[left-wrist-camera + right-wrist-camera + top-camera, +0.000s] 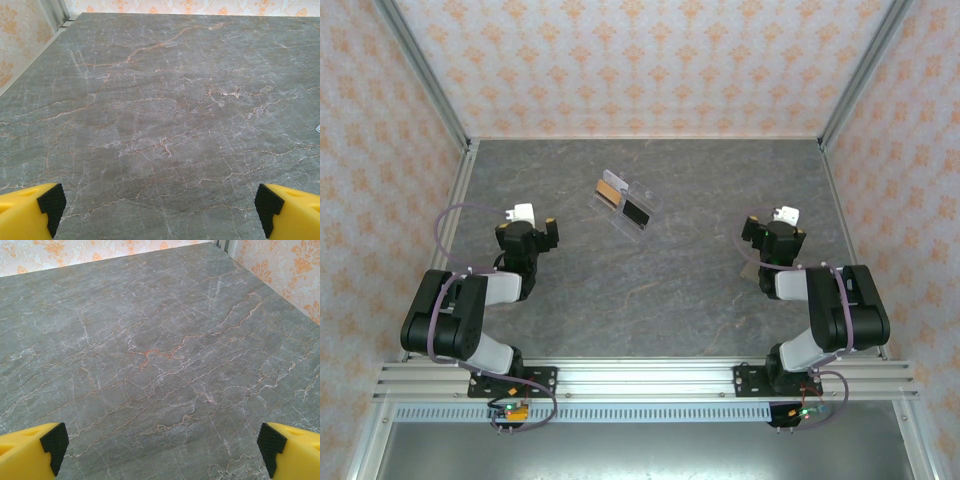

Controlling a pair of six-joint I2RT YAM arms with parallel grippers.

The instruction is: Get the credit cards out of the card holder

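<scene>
1 card holder, 2 end effectors, both released.
Clear card holder (625,201) lies on the counter (670,290), far-centre, well apart from both arms; it shows 1 tan-orange rectangle (611,188) and 1 black rectangle (637,212). Left end effector (160,207) and right end effector (162,447) are spread wide over the counter.

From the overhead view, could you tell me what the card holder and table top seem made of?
Card holder: probably clear glossy plastic; the grey surface shows through its edges. Table top: stone or stone-look laminate, matte, pale veining.
</scene>
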